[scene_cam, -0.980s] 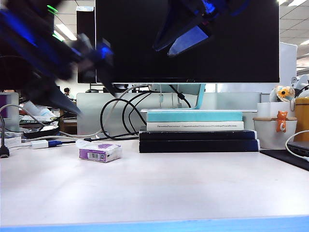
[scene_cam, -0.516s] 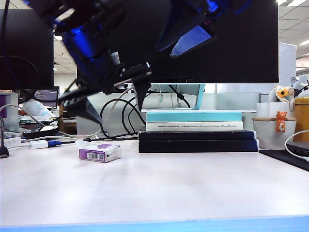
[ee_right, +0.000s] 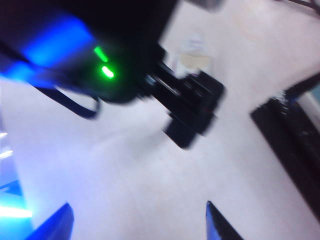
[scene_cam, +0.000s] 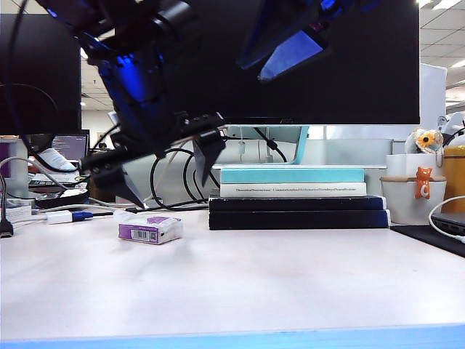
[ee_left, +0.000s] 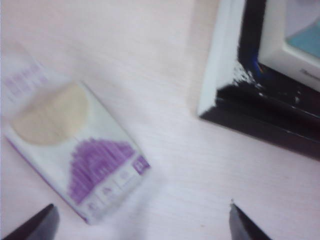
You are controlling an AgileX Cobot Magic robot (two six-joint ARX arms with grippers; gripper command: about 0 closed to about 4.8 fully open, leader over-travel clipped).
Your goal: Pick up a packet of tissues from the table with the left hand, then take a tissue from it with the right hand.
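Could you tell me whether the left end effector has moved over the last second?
Yes. The left end effector, open, has swung in from the left and now hangs above the packet of tissues, nearer the stacked books.

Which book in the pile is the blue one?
The top book is light blue. Beneath it sits a white book, then two black books. Both grippers hang open above the table.

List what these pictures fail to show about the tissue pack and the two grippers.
- Packet of tissues, left wrist view: print too blurred to read.
- Same packet, exterior view: whether a tissue protrudes, too small.
- Left gripper, open above the pack: only fingertips show in the left wrist view, cut by the frame edge.
- Right gripper, open, right wrist view: motion blur; the left arm hides most of the pack.
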